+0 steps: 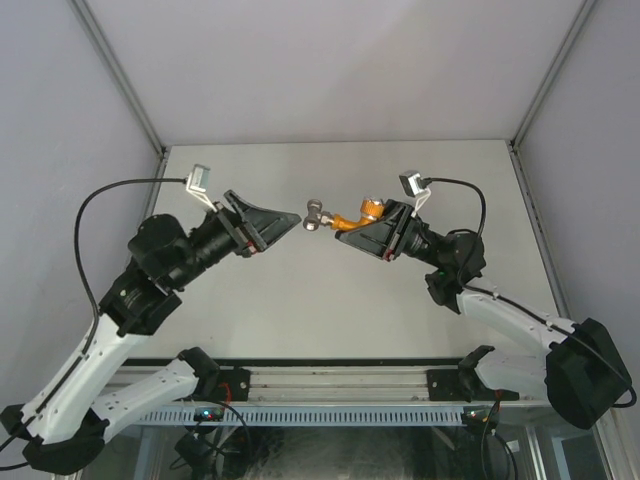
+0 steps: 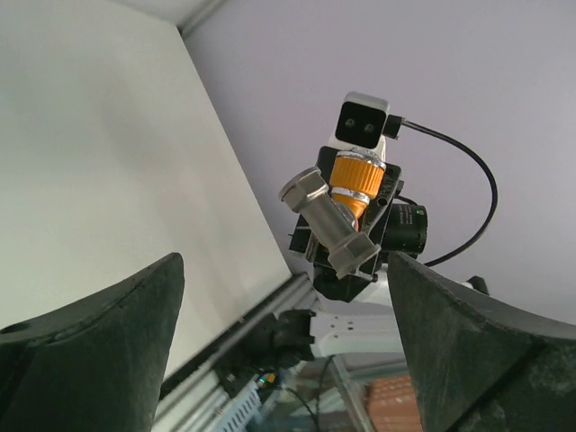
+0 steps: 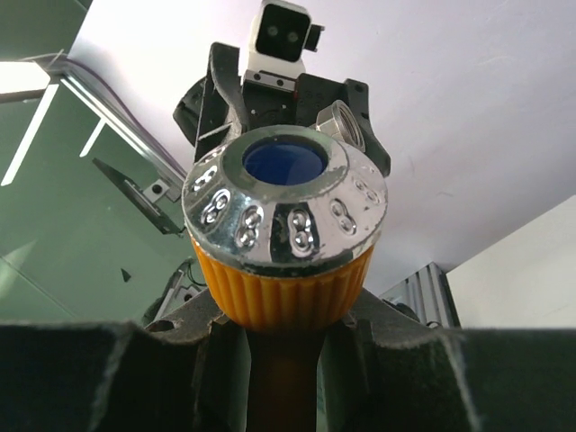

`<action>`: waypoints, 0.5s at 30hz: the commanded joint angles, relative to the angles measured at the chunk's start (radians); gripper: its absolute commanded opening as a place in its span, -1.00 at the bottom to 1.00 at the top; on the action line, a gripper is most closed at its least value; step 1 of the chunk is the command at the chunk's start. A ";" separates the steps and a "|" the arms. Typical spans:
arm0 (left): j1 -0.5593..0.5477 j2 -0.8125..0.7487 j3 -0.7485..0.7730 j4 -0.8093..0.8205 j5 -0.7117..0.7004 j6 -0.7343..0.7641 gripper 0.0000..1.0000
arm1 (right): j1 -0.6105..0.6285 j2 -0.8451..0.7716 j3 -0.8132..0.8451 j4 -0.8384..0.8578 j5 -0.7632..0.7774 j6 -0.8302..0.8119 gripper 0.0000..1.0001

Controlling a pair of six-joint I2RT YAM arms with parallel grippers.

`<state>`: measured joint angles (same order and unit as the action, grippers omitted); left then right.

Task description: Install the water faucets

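My right gripper (image 1: 352, 232) is shut on the orange tap body (image 1: 350, 220) and holds it above the table's middle. The grey metal fitting (image 1: 318, 215) sits on the tap's end and points left. In the right wrist view the tap's orange knob with its chrome cap (image 3: 283, 225) stands up between the shut fingers (image 3: 108, 378). My left gripper (image 1: 292, 218) is open and empty, level with the fitting and a short gap to its left. In the left wrist view the tap (image 2: 355, 180) and the fitting (image 2: 328, 225) hang ahead, beyond the wide-apart fingers (image 2: 108, 351).
The white table (image 1: 330, 300) lies below both grippers. Grey enclosure walls stand at the back and sides. An aluminium rail (image 1: 330, 380) runs along the near edge by the arm bases. Black cables loop from each wrist camera (image 1: 120, 190).
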<state>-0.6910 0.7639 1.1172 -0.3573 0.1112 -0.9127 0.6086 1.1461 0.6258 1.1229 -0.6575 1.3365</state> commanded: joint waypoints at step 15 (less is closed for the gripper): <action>0.016 0.120 0.037 0.145 0.192 -0.249 0.86 | -0.003 -0.109 0.014 -0.130 -0.036 -0.217 -1.00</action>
<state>-0.6811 0.8711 1.1172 -0.2932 0.2546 -1.1297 0.6083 1.0595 0.6254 0.9760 -0.6811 1.1721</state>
